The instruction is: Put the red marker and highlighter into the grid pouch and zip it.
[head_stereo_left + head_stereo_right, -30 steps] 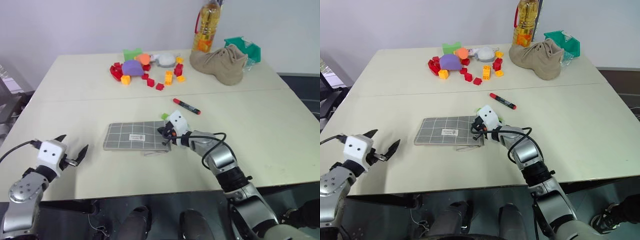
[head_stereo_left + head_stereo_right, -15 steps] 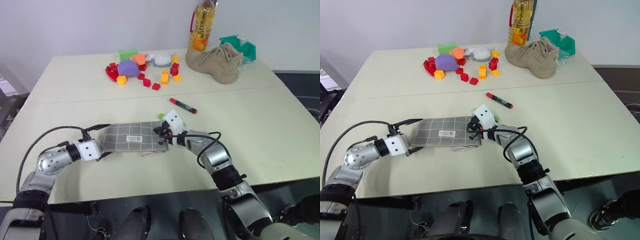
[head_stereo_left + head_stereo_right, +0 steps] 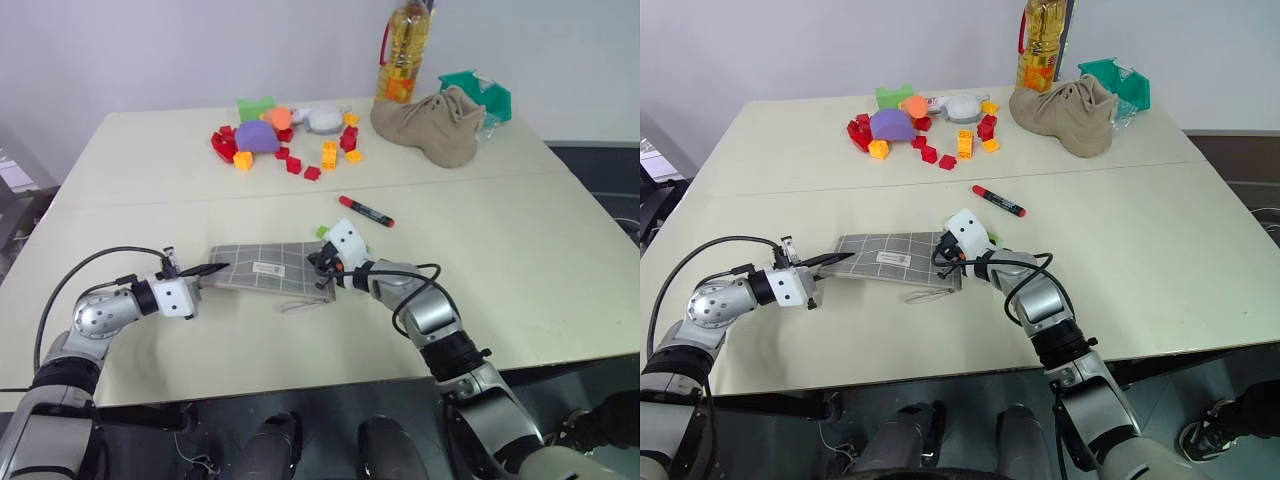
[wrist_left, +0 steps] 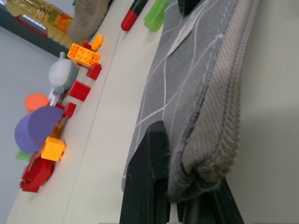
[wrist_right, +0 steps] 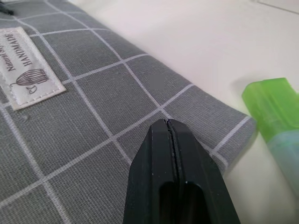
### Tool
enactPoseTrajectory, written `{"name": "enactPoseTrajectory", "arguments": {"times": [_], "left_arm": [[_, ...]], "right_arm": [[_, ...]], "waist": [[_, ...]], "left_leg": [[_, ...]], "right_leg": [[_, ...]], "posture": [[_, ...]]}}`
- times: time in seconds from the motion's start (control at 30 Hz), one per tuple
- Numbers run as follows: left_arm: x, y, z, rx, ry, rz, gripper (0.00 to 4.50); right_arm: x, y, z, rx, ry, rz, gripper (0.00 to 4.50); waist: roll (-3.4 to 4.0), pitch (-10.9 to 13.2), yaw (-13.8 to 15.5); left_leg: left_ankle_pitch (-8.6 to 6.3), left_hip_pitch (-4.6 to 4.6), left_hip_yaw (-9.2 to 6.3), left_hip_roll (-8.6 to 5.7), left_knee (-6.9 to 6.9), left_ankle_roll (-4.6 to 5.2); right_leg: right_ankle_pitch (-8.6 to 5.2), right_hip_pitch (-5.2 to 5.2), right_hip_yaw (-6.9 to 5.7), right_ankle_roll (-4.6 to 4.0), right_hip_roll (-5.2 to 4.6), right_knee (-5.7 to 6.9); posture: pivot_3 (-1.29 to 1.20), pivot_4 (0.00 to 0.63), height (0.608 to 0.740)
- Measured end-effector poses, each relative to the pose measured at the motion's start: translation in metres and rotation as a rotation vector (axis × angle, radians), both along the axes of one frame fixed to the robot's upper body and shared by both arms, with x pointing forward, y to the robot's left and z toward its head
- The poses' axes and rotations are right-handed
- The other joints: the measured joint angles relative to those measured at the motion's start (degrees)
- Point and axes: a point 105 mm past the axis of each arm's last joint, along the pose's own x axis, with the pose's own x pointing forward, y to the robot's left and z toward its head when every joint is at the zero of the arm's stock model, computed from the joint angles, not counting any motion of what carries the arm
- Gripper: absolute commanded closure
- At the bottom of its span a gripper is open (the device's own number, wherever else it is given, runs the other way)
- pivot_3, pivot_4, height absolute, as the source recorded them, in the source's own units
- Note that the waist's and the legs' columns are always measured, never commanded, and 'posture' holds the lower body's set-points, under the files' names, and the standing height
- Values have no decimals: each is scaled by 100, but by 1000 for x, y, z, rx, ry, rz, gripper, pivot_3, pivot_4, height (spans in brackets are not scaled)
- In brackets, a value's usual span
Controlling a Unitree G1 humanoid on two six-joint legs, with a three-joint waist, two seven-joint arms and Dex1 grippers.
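The left gripper (image 3: 212,269), wide open a second ago, now clamps the pouch (image 3: 270,271) end on the table (image 3: 520,240), right jaws closed at its other end; marker (image 3: 366,212) and highlighter (image 3: 324,232) remain outside.

Cream table (image 3: 520,250) with a seam, plain white wall (image 3: 150,50), dark floor (image 3: 610,170)

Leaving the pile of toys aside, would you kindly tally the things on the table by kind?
Pens: 2, the red marker and the highlighter
Pouches: 1, the grid pouch
Footwear: 1, the boot
Bottles: 1, the oil bottle
Bins: 1, the green bin
Total: 6
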Motion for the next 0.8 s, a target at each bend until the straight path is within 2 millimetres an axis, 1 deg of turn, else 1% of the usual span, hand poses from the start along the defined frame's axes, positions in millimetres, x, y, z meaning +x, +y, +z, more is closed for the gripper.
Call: {"name": "enactPoseTrajectory", "arguments": {"times": [0.13,0.2,0.23,0.3,0.33,0.37,0.4,0.47,0.57,0.7,0.8], "left_arm": [[-8,4,-8,-74,78,51,4476],[-10,13,-5,-173,117,150,4500],[-12,20,-1,-236,130,218,4500],[-18,35,3,-337,149,341,4500],[-21,39,6,-380,152,387,4500],[-24,41,7,-412,152,423,4500],[-30,41,9,-456,149,462,4500],[-36,33,10,-510,152,495,4500],[-38,23,13,-579,144,533,4500],[-36,13,20,-610,103,563,4500],[-34,1,17,-637,97,578,4500]], "right_arm": [[3,-4,10,12,-61,0,4500],[1,-7,28,69,-95,27,3966],[-1,-10,40,98,-123,50,3624],[-4,-18,62,132,-179,76,2609],[-5,-23,70,141,-202,75,2186],[-5,-26,74,150,-208,71,1565],[-5,-30,78,166,-206,61,1040],[-3,-34,80,190,-190,44,27],[-2,-34,78,217,-159,21,27],[-1,-33,77,214,-148,8,27],[-4,-23,71,214,-103,29,27]], "waist": [[1,1,-21],[2,1,-60],[2,1,-104],[2,1,-136],[2,1,-136],[2,1,-134],[2,1,-138],[3,2,-123],[3,2,-81],[2,2,-20],[2,2,7]], "left_leg": [[0,-7,3,1,-1,0],[1,-24,3,3,0,0],[1,-33,2,4,5,0],[1,-34,0,5,4,0],[1,-33,0,5,4,0],[1,-33,-1,6,4,0],[1,-32,-1,7,4,0],[1,-32,0,7,6,-1],[3,-33,-1,4,10,-4],[3,-33,2,2,11,-5],[4,-33,3,2,11,-5]], "right_leg": [[-1,-10,8,0,0,8],[-1,-10,11,0,1,15],[-1,-17,10,0,1,17],[-1,-17,10,0,2,16],[-1,-16,10,0,2,16],[-1,-16,10,-1,4,16],[-2,-15,11,-1,4,15],[-1,-14,10,-1,3,16],[-1,-11,10,-2,1,16],[-1,-12,10,-2,1,15],[-1,-11,11,-2,1,15]], "posture": [[0,150,740],[0,150,740],[0,150,740],[0,150,740],[0,150,740],[0,150,740],[0,150,740],[0,150,740],[0,150,740],[0,150,740],[0,150,740]]}}
